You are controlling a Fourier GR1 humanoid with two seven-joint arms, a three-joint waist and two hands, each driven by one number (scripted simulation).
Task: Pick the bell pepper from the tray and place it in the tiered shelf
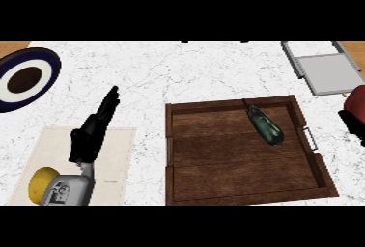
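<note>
Bench (pixel 185 72) white veined marble, tray (pixel 214 159) dark grained wood, mat (pixel 118 159) matt beige cloth, shelf (pixel 329 72) grey metal.

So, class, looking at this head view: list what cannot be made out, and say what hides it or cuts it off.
- Right hand: cut off by the right edge, only a black part shows.
- Red thing beside it: mostly beyond the right edge, kind unclear.
- Yellow thing: partly hidden by the left forearm, unidentifiable.
- Plate: cut by the left edge.
- Tiered shelf: lower tiers hidden under its top one.
</note>
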